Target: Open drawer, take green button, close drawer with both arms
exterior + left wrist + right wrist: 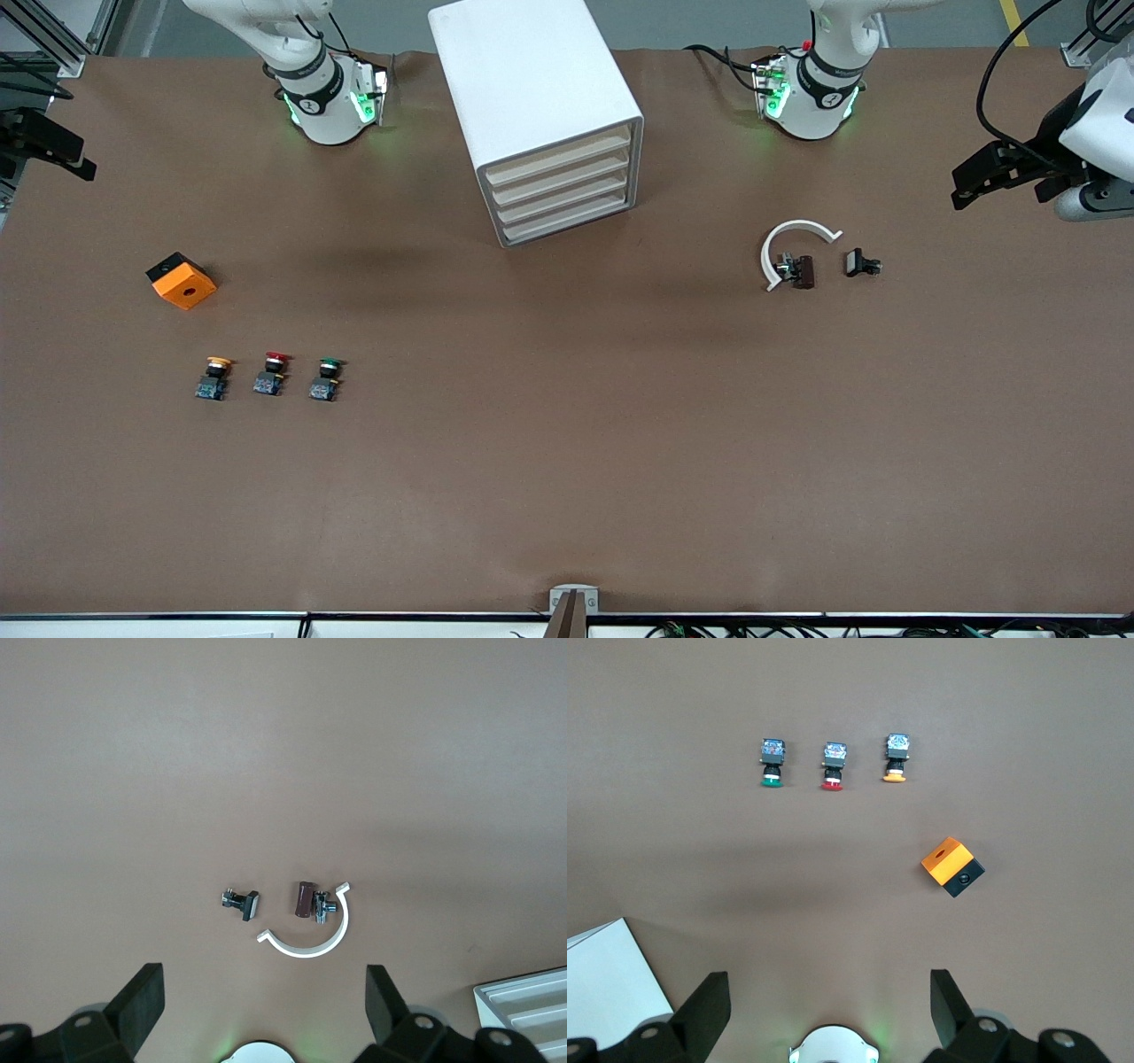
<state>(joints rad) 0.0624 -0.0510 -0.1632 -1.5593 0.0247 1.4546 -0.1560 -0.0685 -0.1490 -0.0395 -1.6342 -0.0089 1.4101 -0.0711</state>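
Found the jaws spread wide and holding nothing on both the left gripper (264, 992) and the right gripper (828, 988). Saw each hanging high over its own arm's end of the table (567, 461), well away from the cabinet (532, 80). Noted the drawer (568, 218) shut among four alike fronts. Spotted the button (326, 379) out on the table (not inside anything), nearer the front camera than the orange box (182, 280) and just beside the red-capped one (272, 373), with the orange-capped one (214, 377) next along.

Judged the risks:
- could hook the wrong front, given four identical ones close together;
- could drag the whole cabinet if pulled unbraced;
- could nudge or pinch the red neighbour instead.

Could not make out any handle on the drawer, nor its contents. Saw both grippers partly cut off at the front view's edges.
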